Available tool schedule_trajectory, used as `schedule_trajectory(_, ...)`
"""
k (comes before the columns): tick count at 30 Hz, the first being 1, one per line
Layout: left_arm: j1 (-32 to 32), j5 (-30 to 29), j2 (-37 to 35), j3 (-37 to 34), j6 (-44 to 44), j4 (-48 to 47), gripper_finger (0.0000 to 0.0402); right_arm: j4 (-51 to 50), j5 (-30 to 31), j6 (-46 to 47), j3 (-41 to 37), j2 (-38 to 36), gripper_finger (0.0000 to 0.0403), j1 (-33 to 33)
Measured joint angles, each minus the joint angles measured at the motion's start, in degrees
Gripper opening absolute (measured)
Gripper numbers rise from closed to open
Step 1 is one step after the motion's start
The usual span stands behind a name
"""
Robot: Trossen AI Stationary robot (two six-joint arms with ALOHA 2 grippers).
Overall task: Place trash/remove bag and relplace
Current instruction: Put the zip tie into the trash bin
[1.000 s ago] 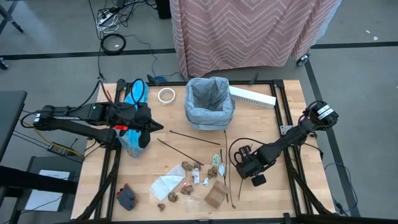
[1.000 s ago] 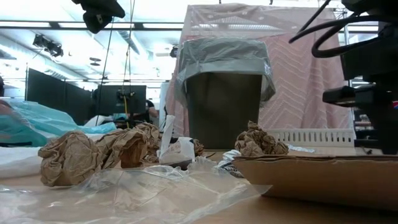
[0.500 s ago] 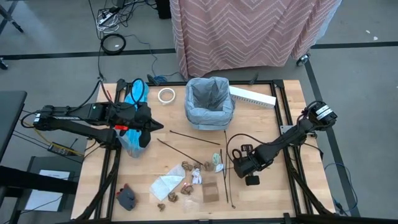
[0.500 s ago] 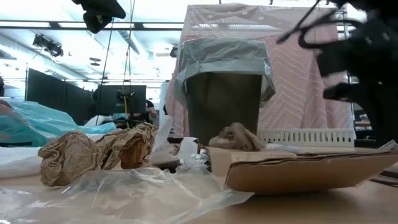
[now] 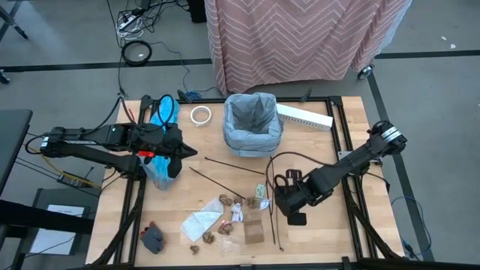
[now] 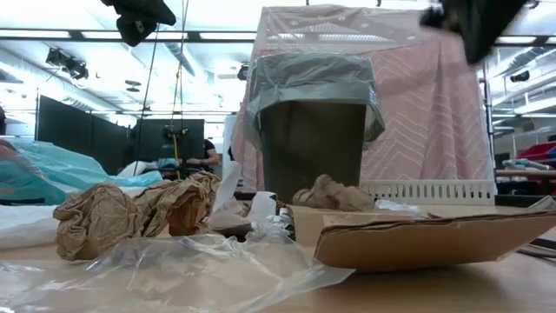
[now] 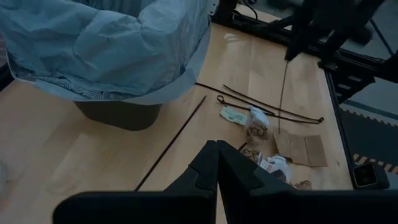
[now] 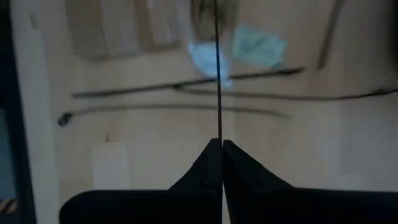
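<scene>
On the desk, right of centre: right gripper raised above the litter, fingers pinched fully together on a thin dark stick, which runs straight out from the tips. In the left wrist view the same stick hangs down from that gripper toward the cardboard scrap.

Left side: left gripper held over the desk edge, above the turquoise bag; fingers closed tip to tip, nothing between them.

Bin at the back centre, lined with the light grey bag, whose rim folds over the outside. White tape ring just left of it, long white box just right.

Trash in front of the bin: more thin dark sticks, crumpled brown paper wads, white paper, wrapper bits. All on the wood, none in the bin as far as visible. Small dark grey object near the front left corner.
</scene>
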Motion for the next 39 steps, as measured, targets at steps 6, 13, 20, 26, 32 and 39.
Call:
schedule_trajectory(6, 0.0, -0.6, 0.0, 0.0, 0.0, 0.8, 0.0015, -7.6, 15.8, -4.7, 16.9, 0.0, 0.0000, -4.1)
schedule_trajectory(13, 0.0, -2.7, 0.0, 0.0, 0.4, 1.8, 0.0015, -0.3, 27.8, -17.6, 32.9, -0.2, 0.0000, -18.5)
schedule_trajectory(20, 0.0, -5.3, 0.0, 0.0, 1.7, 6.9, 0.0015, 20.4, 19.4, -34.2, 33.5, 0.2, 0.0000, -31.0)
schedule_trajectory(26, 0.0, -6.4, 0.0, 0.0, 2.9, 8.7, 0.0015, 41.9, 10.1, -38.7, 22.6, 0.4, 0.0000, -37.0)
schedule_trajectory(32, 0.0, -6.4, 0.0, 0.0, 2.8, 8.7, 0.0015, 58.5, 8.0, -33.2, 6.8, -2.3, 0.0000, -39.8)
schedule_trajectory(39, 0.0, -7.5, 0.0, 0.0, 2.7, 9.7, 0.0015, 87.3, 10.0, -25.3, -17.2, -11.9, 0.0000, -42.2)
